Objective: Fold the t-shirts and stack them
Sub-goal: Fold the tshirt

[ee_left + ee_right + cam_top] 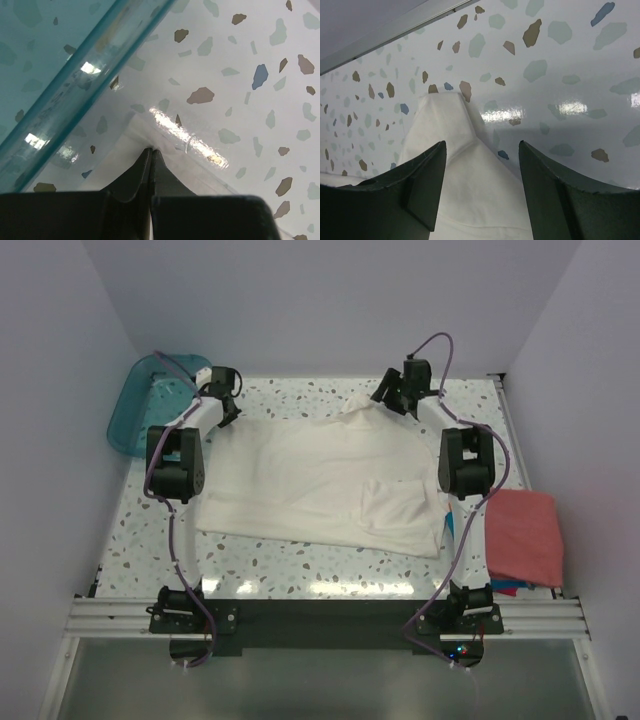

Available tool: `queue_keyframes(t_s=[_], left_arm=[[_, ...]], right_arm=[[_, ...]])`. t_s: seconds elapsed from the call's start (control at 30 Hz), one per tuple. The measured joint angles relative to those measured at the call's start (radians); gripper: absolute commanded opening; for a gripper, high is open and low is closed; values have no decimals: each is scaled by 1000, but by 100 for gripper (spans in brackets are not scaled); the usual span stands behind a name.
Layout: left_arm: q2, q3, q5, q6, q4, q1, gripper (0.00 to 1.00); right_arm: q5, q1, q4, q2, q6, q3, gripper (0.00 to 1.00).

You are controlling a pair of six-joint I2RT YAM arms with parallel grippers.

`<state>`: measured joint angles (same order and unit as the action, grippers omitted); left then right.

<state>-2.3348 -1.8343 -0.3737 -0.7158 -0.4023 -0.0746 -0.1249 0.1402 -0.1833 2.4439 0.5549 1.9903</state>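
**Barely under way: the cream shirt lies open, two others sit at the right edge**

The cream-white t-shirt (320, 480) lies spread across the middle of the table (300, 560), reaching nearly to its far edge. One flap is turned over near its right side, and otherwise it looks largely unfolded.

The left gripper (151, 150) is at the shirt's far-left corner, just beside the teal tub (145, 405). Its jaws are pressed together, with pale cloth drawn up to the tips, so it seems to have that corner pinched. The right gripper (482, 185) is at the far-right corner, jaws apart and straddling a pointed bit of the cloth, not yet closed on it.

The salmon-red t-shirt (525, 535) lies in a compact, roughly square shape at the right edge of the table. A sliver of the blue t-shirt (505, 588) shows beneath its near side. Those two may already be folded and stacked, though how neatly cannot be told from above.

By this reading the cream shirt is the one left. Both far corners need gripping, then comes the folding, then placing it on the pile at the right edge.
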Motion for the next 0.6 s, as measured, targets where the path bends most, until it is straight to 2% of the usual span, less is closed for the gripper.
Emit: queue_keyframes(t_s=[0.6], left_arm=[[0, 8, 6, 2, 24, 0, 0]], right_arm=[[-26, 39, 104, 41, 161, -14, 53]])
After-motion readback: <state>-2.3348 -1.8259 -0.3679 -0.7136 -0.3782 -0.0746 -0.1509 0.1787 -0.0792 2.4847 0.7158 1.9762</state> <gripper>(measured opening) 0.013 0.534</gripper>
